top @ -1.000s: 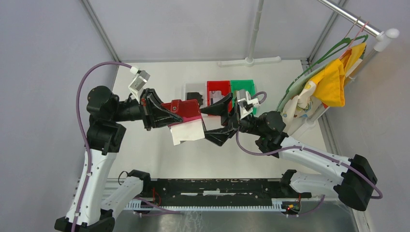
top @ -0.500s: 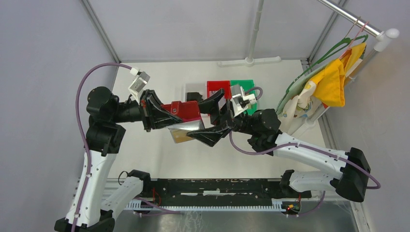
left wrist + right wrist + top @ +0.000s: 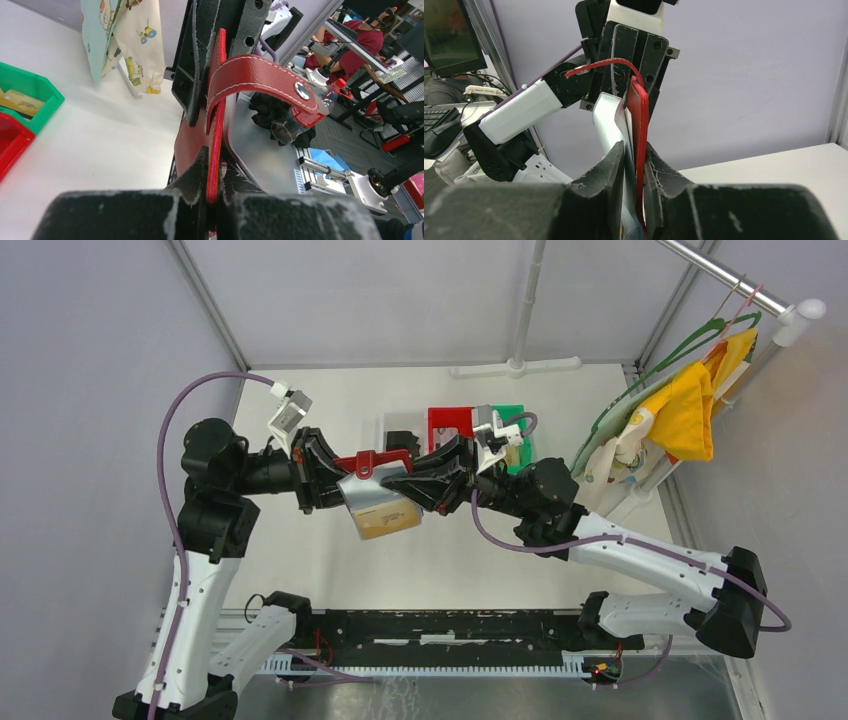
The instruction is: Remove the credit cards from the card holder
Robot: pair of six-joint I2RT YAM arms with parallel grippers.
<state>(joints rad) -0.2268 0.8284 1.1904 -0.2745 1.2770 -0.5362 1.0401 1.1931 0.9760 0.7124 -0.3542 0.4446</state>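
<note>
The dark red card holder (image 3: 372,460) hangs in the air over the table, edge-up, its snap strap (image 3: 260,75) looped over the top. My left gripper (image 3: 345,480) is shut on its left edge, and the red edge sits between the fingertips in the left wrist view (image 3: 216,162). My right gripper (image 3: 397,483) has come in from the right and is shut on the opposite side, with a red flap (image 3: 640,115) and a pale grey layer (image 3: 606,120) pinched between its fingers. Grey and tan credit cards (image 3: 385,515) show below the holder.
A red bin (image 3: 450,423) and a green bin (image 3: 512,420) stand behind the grippers, the green one holding a tan item (image 3: 22,102). A small black object (image 3: 400,440) lies beside them. A rack with yellow cloth (image 3: 690,405) and patterned fabric (image 3: 125,40) is at the right.
My right gripper moved left onto the card holder and went from wide open to shut on it. The holder turned edge-up, and grey and tan cards replaced the white face below.
</note>
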